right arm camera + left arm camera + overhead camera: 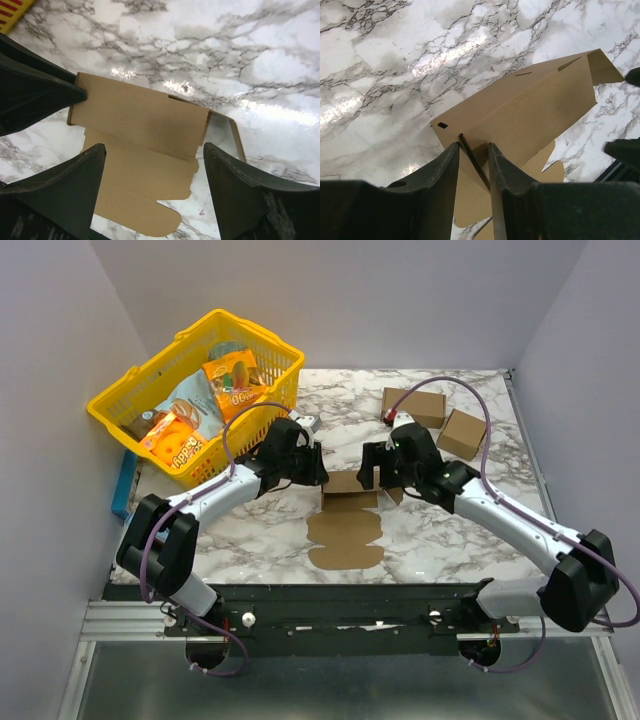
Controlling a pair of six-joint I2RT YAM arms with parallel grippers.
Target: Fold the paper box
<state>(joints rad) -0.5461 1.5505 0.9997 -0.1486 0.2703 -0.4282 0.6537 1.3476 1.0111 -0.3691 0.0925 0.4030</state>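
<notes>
The left gripper [472,148] pinches the paper box [345,536] at 9 o'clock; the right gripper [154,148], jaws apart, should crease the 3 o'clock flap squarely.

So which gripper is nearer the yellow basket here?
Left. The left gripper sits a little off the yellow basket's right corner, at the left end of the paper box. The right gripper is at the box's other end, farther right.
</notes>
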